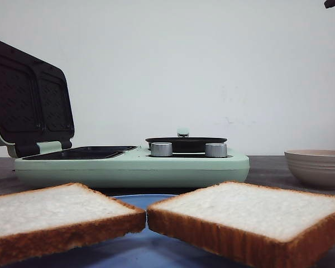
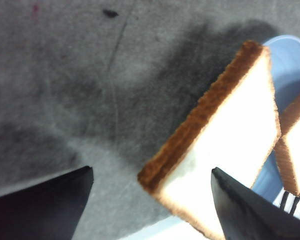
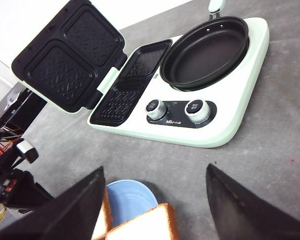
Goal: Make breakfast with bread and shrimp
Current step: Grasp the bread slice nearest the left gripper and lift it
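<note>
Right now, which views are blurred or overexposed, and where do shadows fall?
Left wrist view: soft focus, the bread slice washed out, a dark shadow on the grey table beside it. Front view: nearest crusts blurred, the breakfast maker sharper. Right wrist view: sharp on the frying pan.

A plain white wall (image 1: 212, 67) stood behind the bench (image 1: 268, 164), bearing faint scuff marks. The bench surface was dark grey, mottled and lightly scratched. Lighting was even and diffuse, casting soft shadows.
</note>
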